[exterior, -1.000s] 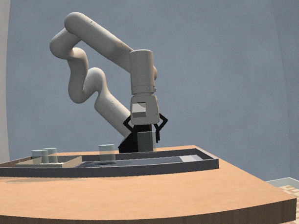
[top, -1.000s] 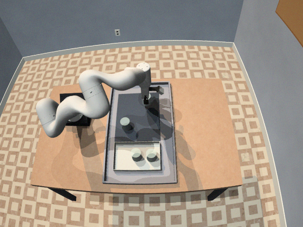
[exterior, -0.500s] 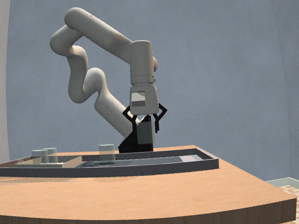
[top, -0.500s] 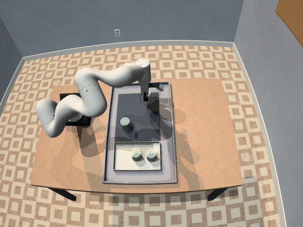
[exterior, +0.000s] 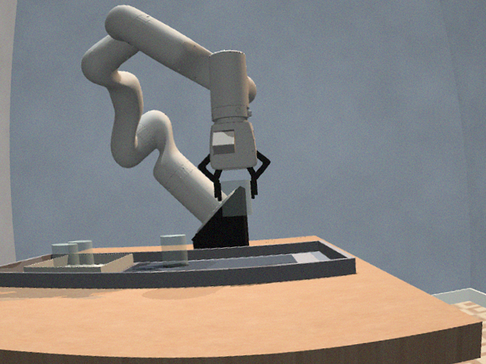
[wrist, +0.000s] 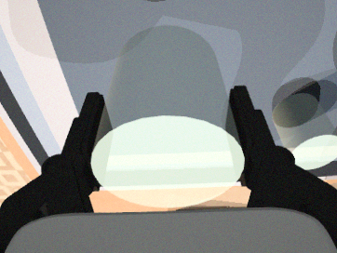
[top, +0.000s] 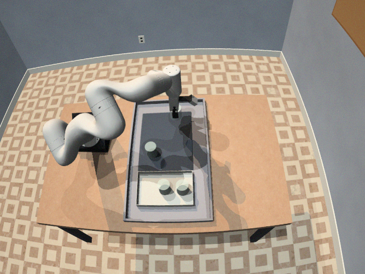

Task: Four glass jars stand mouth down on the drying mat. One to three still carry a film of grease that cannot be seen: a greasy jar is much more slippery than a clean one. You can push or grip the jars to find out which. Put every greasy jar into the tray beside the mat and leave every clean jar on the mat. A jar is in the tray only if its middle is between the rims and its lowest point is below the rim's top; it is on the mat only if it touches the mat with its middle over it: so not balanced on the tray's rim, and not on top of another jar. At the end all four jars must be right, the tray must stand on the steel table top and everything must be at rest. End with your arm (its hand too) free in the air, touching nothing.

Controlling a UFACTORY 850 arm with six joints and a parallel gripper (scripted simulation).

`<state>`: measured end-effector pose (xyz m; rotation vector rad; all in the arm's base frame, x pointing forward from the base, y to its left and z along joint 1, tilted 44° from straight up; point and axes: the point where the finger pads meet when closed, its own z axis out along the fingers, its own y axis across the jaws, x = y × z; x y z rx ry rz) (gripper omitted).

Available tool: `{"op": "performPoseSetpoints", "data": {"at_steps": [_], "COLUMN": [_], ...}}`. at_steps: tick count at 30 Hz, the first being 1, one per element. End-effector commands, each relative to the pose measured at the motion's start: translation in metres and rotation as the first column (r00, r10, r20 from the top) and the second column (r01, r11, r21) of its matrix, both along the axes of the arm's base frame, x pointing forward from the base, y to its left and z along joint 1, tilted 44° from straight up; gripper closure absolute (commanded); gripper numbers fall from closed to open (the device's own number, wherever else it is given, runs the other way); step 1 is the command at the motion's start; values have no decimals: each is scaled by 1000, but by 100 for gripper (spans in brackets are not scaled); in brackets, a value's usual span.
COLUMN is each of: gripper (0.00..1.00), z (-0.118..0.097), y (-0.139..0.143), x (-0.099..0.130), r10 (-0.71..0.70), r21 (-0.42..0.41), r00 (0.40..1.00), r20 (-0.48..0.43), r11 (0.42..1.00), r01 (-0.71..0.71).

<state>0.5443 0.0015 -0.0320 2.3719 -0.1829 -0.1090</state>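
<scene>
My gripper (top: 175, 113) (exterior: 235, 194) (wrist: 167, 109) is shut on a glass jar (exterior: 239, 188) (wrist: 167, 144), mouth down, and holds it in the air above the far end of the dark drying mat (top: 165, 132) (exterior: 245, 260). In the top view the held jar is almost hidden under the wrist. A second jar (top: 150, 146) (exterior: 173, 248) (wrist: 306, 127) stands on the mat's near left part. Two jars (top: 163, 185) (top: 182, 185) (exterior: 65, 253) (exterior: 84, 251) stand side by side inside the pale tray (top: 147, 194) (exterior: 104, 265) at the mat's near end.
Mat and tray lie on the rimmed steel table top (top: 129, 176) (exterior: 248, 278), which sits on a wooden table (top: 244, 165) (exterior: 255, 329). The black wedge-shaped block (top: 188, 98) (exterior: 220, 233) behind the held jar in the exterior view is my own base mount.
</scene>
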Motion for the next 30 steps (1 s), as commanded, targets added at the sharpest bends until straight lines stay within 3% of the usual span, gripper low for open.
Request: {"op": "performPoseSetpoints", "data": {"at_steps": [1, 5, 30], "gripper": [100, 100, 100], "z": [5, 13, 62], "y": [5, 12, -34], "x": [1, 3, -33], "r10": [0, 0, 0], "r21": [0, 0, 0], "r00": [1000, 1000, 1000], "r20": [1, 1, 1], "r11": [1000, 1000, 1000], "r01": [0, 0, 0]}}
